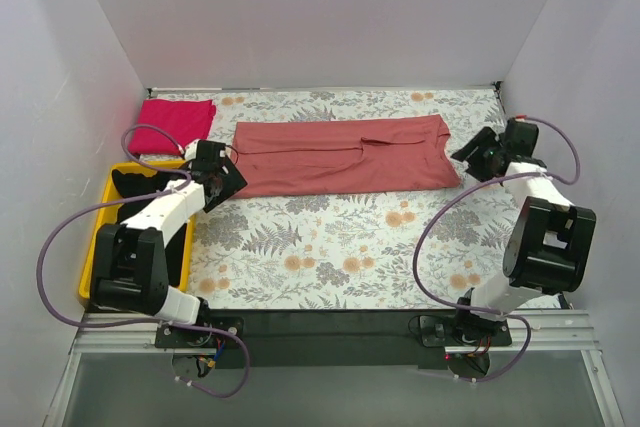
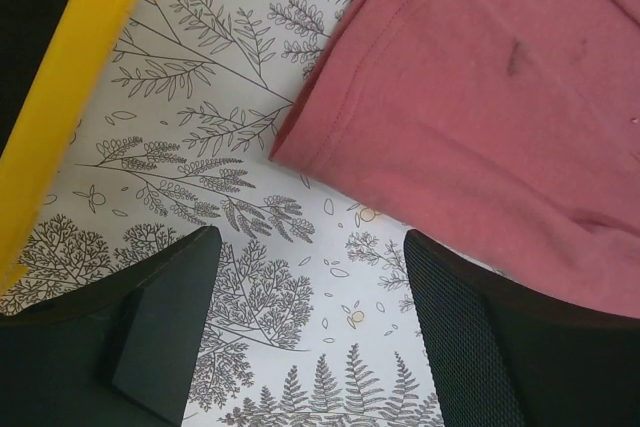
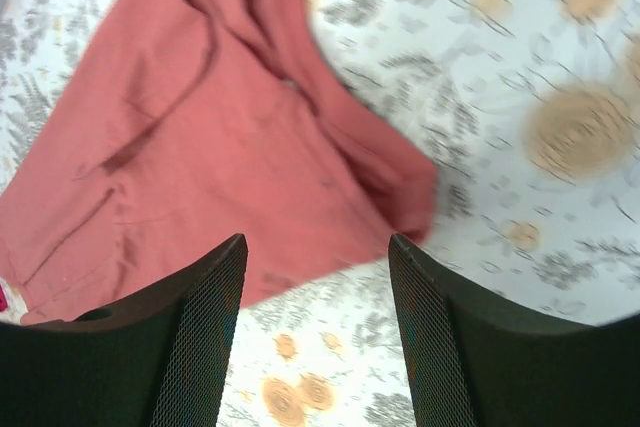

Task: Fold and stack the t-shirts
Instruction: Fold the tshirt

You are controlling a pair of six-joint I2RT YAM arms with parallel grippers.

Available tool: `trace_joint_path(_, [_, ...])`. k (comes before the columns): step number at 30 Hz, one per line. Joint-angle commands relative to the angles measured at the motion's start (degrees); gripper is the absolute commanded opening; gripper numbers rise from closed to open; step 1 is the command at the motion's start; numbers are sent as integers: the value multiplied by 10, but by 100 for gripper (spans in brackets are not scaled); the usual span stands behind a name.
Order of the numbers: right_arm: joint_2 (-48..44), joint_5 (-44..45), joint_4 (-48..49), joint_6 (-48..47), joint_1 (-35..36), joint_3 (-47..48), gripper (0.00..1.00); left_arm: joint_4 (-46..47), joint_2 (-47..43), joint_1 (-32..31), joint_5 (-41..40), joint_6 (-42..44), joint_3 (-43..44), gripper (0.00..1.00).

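Salmon shirt (image 1: 340, 157) flat on surface (image 1: 350, 247); left end effector (image 2: 310, 239) at its 9 o'clock, right end effector (image 3: 315, 242) at 3, both wide, empty.

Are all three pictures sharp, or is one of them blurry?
Right wrist view: smeared, the salmon-red t-shirt and the tablecloth flowers look soft. Left wrist view: sharp, the shirt's hem stitching and fern print crisp. Top view: clear, evenly lit, no glare.

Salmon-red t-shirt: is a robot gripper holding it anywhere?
Nothing is held. The left gripper and right gripper are open and empty, one near each end of the folded salmon-red cotton t-shirt.
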Motion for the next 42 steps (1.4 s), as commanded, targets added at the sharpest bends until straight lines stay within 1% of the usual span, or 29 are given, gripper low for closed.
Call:
trace_joint_path(1, [-9,-75,31,-9,-37,-59,66,-10,18,5,4,-9,24,73])
trace_joint_path(6, [5,-112,76,9,-60,-102,66,-7,53,9,18,-14,40,74])
trace_joint_path(7, [9,-122,109,15,-63,-115,66,-7,58,9,19,-15,42,74])
trace_joint_path(10, [26,-133,138,24,-63,-134,66,-5,81,9,19,-13,52,75])
trace_joint_path(18, [66,-138,197,29,-69,-158,65,-5,134,9,13,-15,74,74])
trace_joint_path(24, [90,-148,222,36,-71,-158,64,-5,148,11,2,-22,78,72])
trace_joint_path(30, [107,-152,229,40,-74,-155,60,-9,144,29,7,-24,75,70])
trace_joint_path(33, [108,-152,230,35,-75,-159,57,-9,132,39,17,-27,73,70])
trace_joint_path(36, [111,-152,229,30,-78,-161,48,-8,122,48,37,-33,71,71])
trace_joint_path(38, [113,-154,229,28,-80,-162,35,-3,118,56,49,-41,70,71])
trace_joint_path(39, [114,-155,229,26,-82,-162,25,-2,115,58,52,-44,69,71])
trace_joint_path(40, [115,-157,230,25,-82,-163,11,0,114,59,59,-47,69,71])
trace_joint_path(41, [118,-159,229,24,-83,-163,3,4,115,62,64,-49,70,71])
trace_joint_path(42, [118,-159,229,23,-84,-163,1,4,117,62,65,-50,70,71])
